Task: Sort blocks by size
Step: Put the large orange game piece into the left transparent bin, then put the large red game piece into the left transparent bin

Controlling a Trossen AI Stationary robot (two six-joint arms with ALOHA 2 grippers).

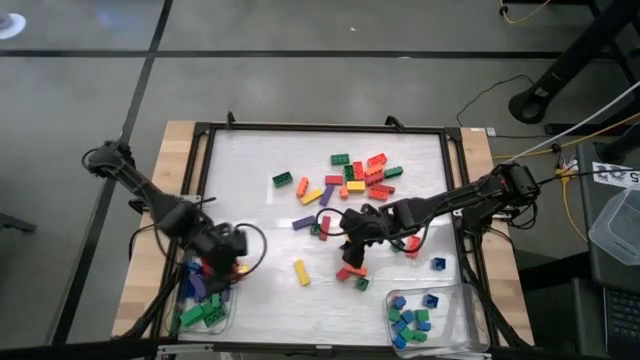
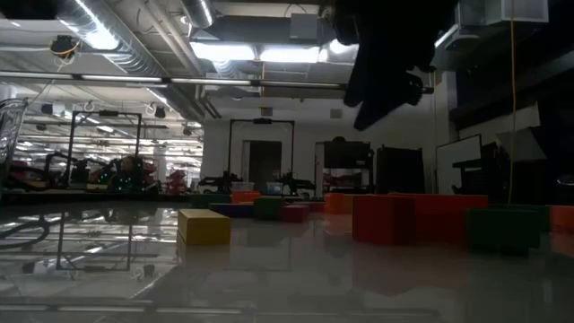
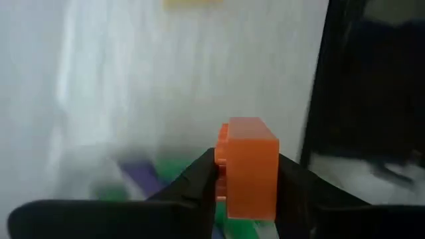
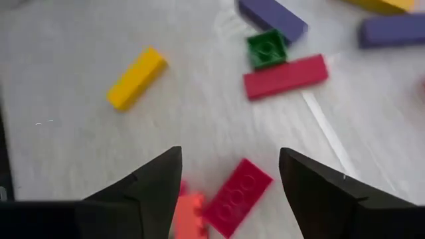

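Note:
Loose blocks lie on the white mat: a pile at the far middle, a yellow one nearer. My left gripper hangs over the clear left tray, shut on an orange block. My right gripper stands open, slanting down over the mat's near middle. A red block and an orange one lie flat below its fingers, untouched. My left gripper pinches the orange block by two opposite sides between its two fingers. The fingers slant down from above. The block is lifted clear, above the purple and green blocks in the tray below it.
The left tray holds green, purple, blue and red blocks. A second clear tray at the near right holds small blue and green ones. A blue block lies beside it. A black frame rims the mat. Bare mat lies at the far left.

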